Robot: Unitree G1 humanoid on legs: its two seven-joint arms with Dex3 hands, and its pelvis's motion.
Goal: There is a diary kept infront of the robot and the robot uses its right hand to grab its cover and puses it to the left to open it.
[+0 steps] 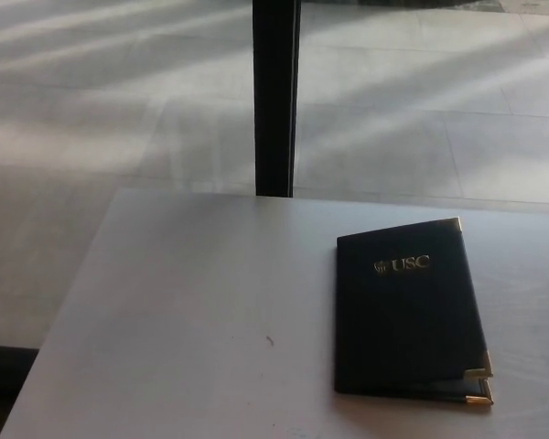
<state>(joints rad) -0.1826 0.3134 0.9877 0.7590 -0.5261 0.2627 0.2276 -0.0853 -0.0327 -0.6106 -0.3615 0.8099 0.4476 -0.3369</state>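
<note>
A dark diary (408, 315) with gold "USC" lettering and gold corner caps lies closed on the white table (192, 302), right of the middle and near the front edge. Its cover sits slightly lifted at the front right corner. Neither of my hands shows in the head view.
A black vertical post (275, 96) stands behind the table's far edge. Pale tiled floor (91, 119) lies beyond and to the left of the table. A small dark speck (269, 341) marks the tabletop left of the diary.
</note>
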